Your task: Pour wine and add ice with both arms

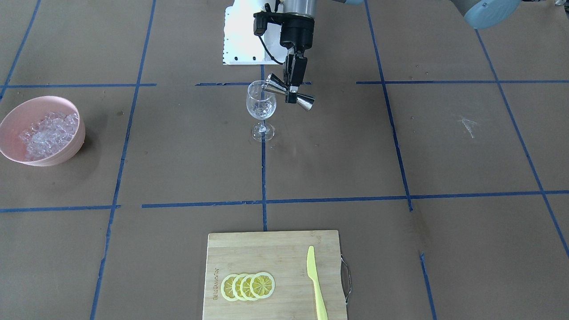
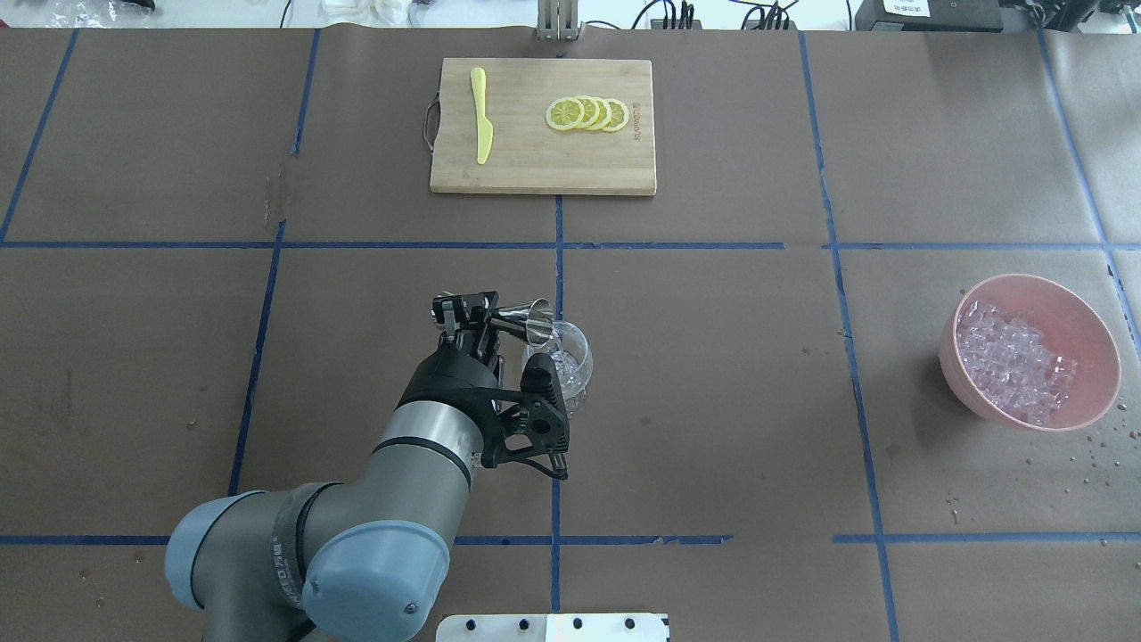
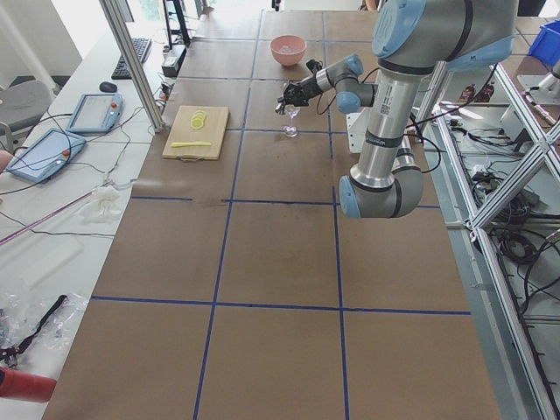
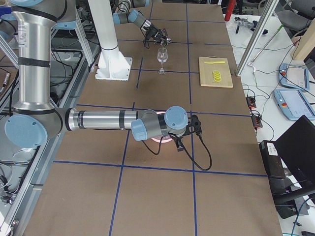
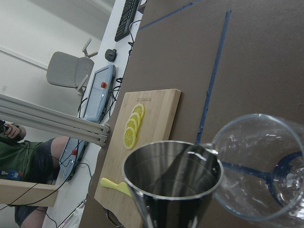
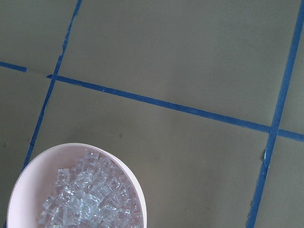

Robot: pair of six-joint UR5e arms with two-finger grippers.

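My left gripper (image 1: 292,88) (image 2: 477,323) is shut on the waist of a steel jigger (image 1: 291,91) (image 2: 528,321) (image 5: 171,176). The jigger is tilted, its mouth at the rim of the clear wine glass (image 1: 261,106) (image 2: 569,361) (image 5: 262,166), which stands upright. I cannot make out any wine; the glass looks clear. The ice (image 1: 46,133) (image 2: 1012,361) (image 6: 88,202) fills a pink bowl (image 1: 66,153) (image 2: 1038,283) (image 6: 130,178). My right gripper (image 4: 193,129) hangs over that bowl and shows only in the exterior right view; I cannot tell whether it is open or shut.
A wooden cutting board (image 1: 249,249) (image 2: 535,169) at the far table edge carries lemon slices (image 1: 248,286) (image 2: 588,114) and a yellow knife (image 1: 315,284) (image 2: 482,125). The white base block (image 1: 242,40) stands behind the glass. A seated person (image 5: 21,161) is beyond the table.
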